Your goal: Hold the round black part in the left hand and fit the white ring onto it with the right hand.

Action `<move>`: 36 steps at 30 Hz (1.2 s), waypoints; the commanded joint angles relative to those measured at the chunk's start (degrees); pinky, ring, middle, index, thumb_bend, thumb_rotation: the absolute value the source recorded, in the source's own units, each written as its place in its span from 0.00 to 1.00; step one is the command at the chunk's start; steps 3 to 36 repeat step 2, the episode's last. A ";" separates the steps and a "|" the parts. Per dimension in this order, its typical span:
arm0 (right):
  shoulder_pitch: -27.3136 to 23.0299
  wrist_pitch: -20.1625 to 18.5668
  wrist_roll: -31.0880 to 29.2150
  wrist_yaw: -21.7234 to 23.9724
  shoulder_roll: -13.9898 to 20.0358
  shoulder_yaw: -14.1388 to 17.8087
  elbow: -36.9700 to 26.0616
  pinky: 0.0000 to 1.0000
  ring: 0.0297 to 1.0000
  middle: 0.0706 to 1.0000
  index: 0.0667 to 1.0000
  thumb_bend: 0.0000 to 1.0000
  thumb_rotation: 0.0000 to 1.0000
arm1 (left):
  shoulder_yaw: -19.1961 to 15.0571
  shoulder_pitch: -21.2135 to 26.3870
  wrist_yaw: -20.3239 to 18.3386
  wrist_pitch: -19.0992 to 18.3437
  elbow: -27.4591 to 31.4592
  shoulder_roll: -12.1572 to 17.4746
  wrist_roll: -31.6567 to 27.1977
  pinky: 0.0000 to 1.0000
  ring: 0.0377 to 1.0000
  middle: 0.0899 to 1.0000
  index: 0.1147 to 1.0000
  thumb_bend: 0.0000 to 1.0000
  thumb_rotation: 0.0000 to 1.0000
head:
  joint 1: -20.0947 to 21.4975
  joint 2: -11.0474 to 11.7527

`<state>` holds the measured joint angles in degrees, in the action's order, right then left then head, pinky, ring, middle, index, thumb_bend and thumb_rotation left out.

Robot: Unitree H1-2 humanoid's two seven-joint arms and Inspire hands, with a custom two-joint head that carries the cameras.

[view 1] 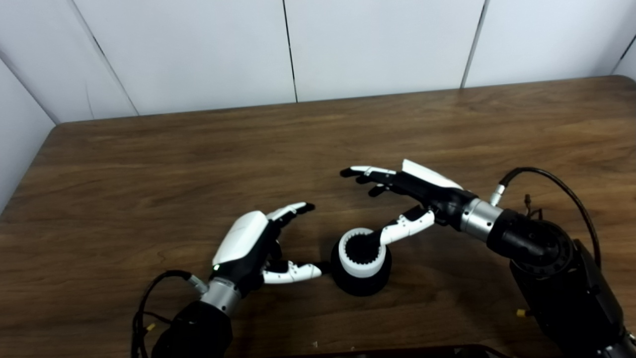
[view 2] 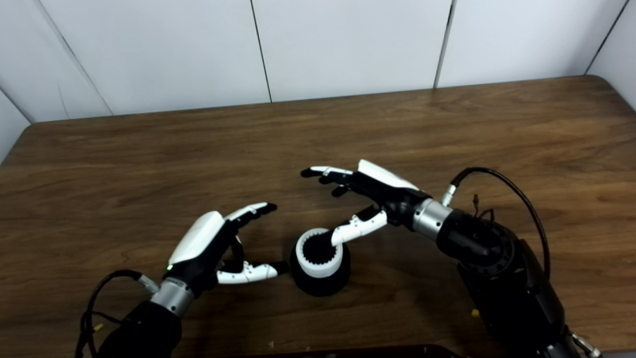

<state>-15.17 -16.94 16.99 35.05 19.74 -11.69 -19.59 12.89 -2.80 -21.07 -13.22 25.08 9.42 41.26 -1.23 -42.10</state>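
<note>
White wall panels with dark seams stand behind a dark brown wooden table (view 1: 149, 164) that fills most of both views. Coming in from the lower left, the left hand (view 1: 251, 246) rests low over the wood with its white back turned up, its fingers (view 1: 290, 210) stretched forward and its thumb (view 1: 293, 272) pointing toward the base of the round black cylindrical part (view 1: 360, 283); the thumb tip lies just beside the part, and whether it touches cannot be told. This hand is spread and holds nothing. The right hand (view 2: 370, 191) reaches in from the lower right, raised above the table, fingers (view 2: 325, 174) extended and apart, grasping nothing. Its thumb (view 2: 355, 227) angles down, the dark tip at the rim of the white toothed ring (view 1: 361, 253). That ring sits on top of the black part, its inner teeth visible around a dark centre. The stacked pair stands upright on the table between the two hands.
</note>
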 commanded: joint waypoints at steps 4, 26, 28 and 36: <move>-1.42 -0.42 -2.68 -2.35 -0.68 1.55 -0.81 0.82 0.93 0.94 0.90 1.00 0.57 | -1.44 0.87 1.33 -0.84 2.47 -0.21 -1.81 0.75 0.85 0.86 0.84 0.85 0.53 | 0.00 -0.07; -1.42 -0.42 -2.68 -2.35 -0.68 1.55 -0.81 0.82 0.93 0.94 0.90 1.00 0.57 | -1.44 0.87 1.33 -0.84 2.47 -0.21 -1.81 0.75 0.85 0.86 0.84 0.85 0.53 | 0.00 -0.07; -1.42 -0.42 -2.68 -2.35 -0.68 1.55 -0.81 0.82 0.93 0.94 0.90 1.00 0.57 | -1.44 0.87 1.33 -0.84 2.47 -0.21 -1.81 0.75 0.85 0.86 0.84 0.85 0.53 | 0.00 -0.07; -1.42 -0.42 -2.68 -2.35 -0.68 1.55 -0.81 0.82 0.93 0.94 0.90 1.00 0.57 | -1.44 0.87 1.33 -0.84 2.47 -0.21 -1.81 0.75 0.85 0.86 0.84 0.85 0.53 | 0.00 -0.07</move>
